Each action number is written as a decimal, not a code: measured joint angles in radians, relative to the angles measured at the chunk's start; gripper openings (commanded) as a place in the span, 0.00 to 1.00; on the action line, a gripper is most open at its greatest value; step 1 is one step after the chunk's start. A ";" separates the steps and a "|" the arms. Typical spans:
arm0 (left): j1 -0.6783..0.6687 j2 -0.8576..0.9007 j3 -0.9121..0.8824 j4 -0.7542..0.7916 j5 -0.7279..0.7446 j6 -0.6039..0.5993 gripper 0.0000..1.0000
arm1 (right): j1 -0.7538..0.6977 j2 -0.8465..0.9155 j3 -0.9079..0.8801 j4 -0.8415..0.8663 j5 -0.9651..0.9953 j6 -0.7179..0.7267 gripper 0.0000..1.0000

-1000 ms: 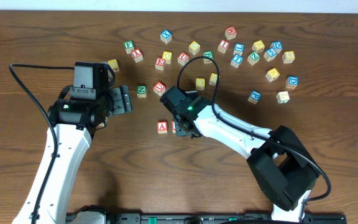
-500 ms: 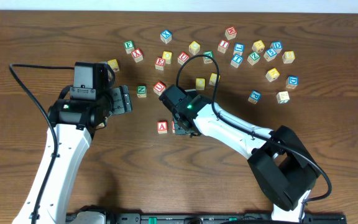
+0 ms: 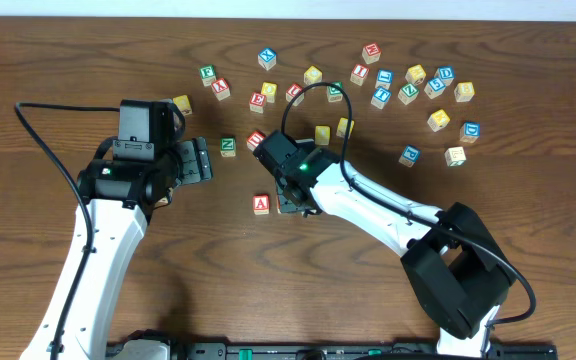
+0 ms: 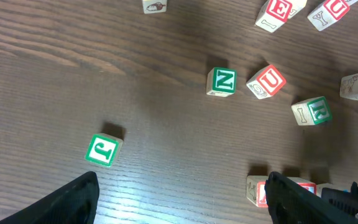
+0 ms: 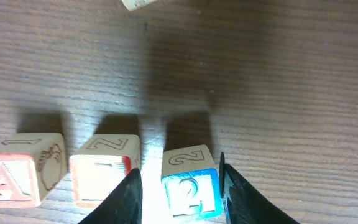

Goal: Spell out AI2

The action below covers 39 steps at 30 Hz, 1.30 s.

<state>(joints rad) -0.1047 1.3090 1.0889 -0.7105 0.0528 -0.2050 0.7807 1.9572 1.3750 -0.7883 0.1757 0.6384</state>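
1. Dark wood-grain table, spelling nearly set: red A cube, red I cube and blue 2 cube stand in a row in reading order, with narrow gaps between them.
2. My right gripper straddles the blue 2 cube. The jaws are part-spread and light shows between one finger and the cube, so I read it as released rather than clamped.
3. My left gripper hangs well apart from the row, jaws spread wide on nothing, near a green N cube.
4. These wooden cubes should be light, rigid and hard to damage. Their smooth faces could twist if pinched at a corner, so I would take two opposite side faces squarely, minding the red I cube just beside.
5. Only the right wrist view shows all three letters. Overhead, my right arm hides the I and 2, leaving only the A showing, but that view and the left wrist view show the spare cubes scattered beyond.
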 measured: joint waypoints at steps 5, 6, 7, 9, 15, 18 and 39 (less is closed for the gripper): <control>0.000 0.000 0.000 0.000 0.000 0.000 0.84 | 0.000 0.000 0.016 -0.001 0.000 -0.003 0.35; 0.000 0.000 0.000 0.000 0.000 0.000 0.84 | 0.000 0.000 0.021 -0.002 0.000 -0.003 0.35; 0.000 0.000 0.000 0.000 0.000 0.000 0.84 | 0.000 0.000 0.028 -0.007 0.001 -0.004 0.35; 0.000 0.000 0.000 0.000 0.000 0.000 0.84 | 0.000 0.000 0.050 -0.019 0.008 -0.008 0.36; 0.000 0.000 0.000 0.000 0.000 0.000 0.84 | 0.000 0.000 0.141 -0.011 0.032 -0.037 0.34; 0.000 0.000 0.000 0.000 0.000 0.000 0.84 | 0.000 0.000 0.164 0.016 0.039 -0.046 0.32; 0.000 0.000 0.000 0.000 0.000 0.000 0.84 | 0.000 0.043 0.151 0.074 0.092 -0.062 0.01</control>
<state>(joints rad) -0.1047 1.3090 1.0889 -0.7109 0.0528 -0.2050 0.7811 1.9999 1.5257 -0.7139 0.2672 0.5766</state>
